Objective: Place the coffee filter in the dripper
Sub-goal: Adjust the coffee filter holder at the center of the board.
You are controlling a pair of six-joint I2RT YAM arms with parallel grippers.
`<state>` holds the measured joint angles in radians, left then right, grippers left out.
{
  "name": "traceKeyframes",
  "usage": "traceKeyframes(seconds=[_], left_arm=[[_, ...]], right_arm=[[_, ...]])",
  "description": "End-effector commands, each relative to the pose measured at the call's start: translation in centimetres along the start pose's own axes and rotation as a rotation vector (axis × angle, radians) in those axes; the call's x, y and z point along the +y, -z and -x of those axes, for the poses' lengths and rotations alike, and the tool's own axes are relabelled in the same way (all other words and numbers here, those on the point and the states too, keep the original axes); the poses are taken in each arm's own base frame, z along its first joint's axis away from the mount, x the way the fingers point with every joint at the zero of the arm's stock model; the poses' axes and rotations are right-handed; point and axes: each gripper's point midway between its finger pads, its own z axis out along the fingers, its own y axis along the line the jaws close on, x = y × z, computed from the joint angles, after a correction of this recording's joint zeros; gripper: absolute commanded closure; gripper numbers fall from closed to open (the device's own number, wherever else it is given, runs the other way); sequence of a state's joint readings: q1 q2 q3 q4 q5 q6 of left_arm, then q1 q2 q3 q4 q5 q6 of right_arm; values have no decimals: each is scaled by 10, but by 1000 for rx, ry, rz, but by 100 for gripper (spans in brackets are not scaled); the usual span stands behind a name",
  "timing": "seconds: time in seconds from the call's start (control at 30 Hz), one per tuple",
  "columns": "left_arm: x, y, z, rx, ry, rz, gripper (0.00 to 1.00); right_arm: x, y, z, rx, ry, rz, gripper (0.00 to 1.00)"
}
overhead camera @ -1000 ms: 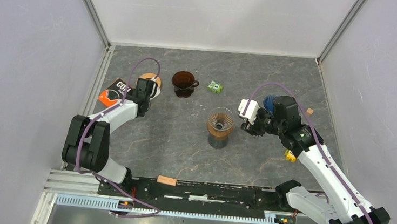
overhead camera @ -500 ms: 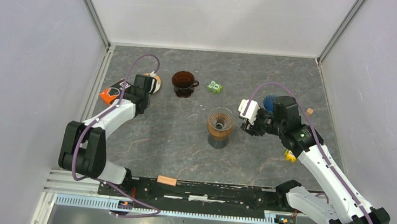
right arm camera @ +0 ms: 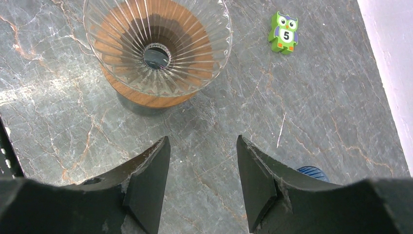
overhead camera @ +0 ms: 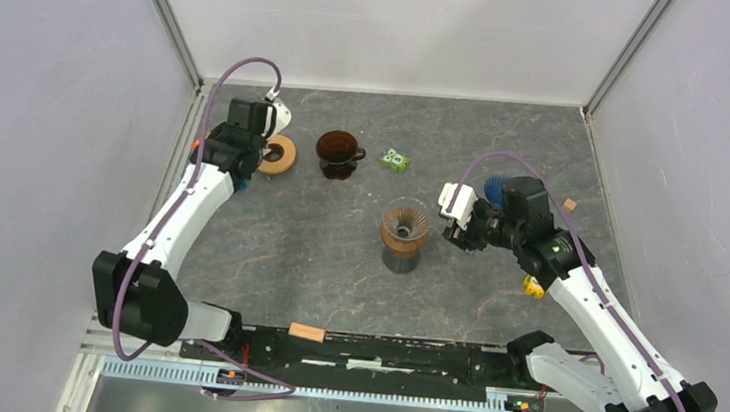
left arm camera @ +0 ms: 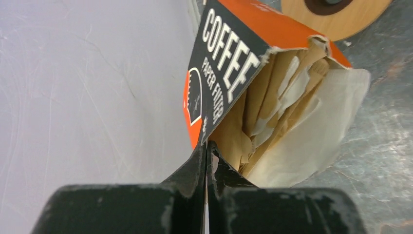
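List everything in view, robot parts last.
filter box: 1, orange and black, far left
paper filters: several, brown and white, in box
wooden ring: 1, tan, beside box
brown cup: 1, brown, far centre
glass dripper: 1, clear, centre
owl block: 1, green, right of cup
blue thing: 1, blue, beside right wrist
yellow toy: 1, yellow, right side
tan cube: 1, tan, far right
wooden block: 1, tan, near rail
table: 1, grey, underneath
left gripper: 1, black, shut at box mouth
right gripper: 1, black, open, facing dripper

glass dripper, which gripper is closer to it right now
Right. The right gripper sits open just beside the glass dripper, facing it. The left gripper is far off in the back-left corner, shut at the mouth of the coffee filter box.
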<state>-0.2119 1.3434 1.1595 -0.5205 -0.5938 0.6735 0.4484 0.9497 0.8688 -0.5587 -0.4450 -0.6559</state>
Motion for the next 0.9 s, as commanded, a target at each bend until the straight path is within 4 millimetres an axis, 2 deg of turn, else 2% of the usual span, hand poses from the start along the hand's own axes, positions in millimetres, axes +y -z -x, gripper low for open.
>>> traceKeyframes(seconds=[0.0, 0.2, 0.47, 0.67, 0.87], left_arm=[[-21, 23, 10, -33, 102, -198, 98], [-82, 34, 17, 9, 172, -527, 98], [-133, 16, 8, 121, 187, -695, 98], [-142, 11, 11, 149, 234, -781, 98], [-130, -1, 13, 156, 229, -738, 84]], right_arm=[[-1, 3, 6, -26, 15, -4, 41], [0, 4, 4, -26, 17, -9, 41], [4, 5, 1, -21, 19, 0, 40], [5, 5, 0, -17, 17, 2, 40], [5, 4, -1, -15, 14, 9, 40]])
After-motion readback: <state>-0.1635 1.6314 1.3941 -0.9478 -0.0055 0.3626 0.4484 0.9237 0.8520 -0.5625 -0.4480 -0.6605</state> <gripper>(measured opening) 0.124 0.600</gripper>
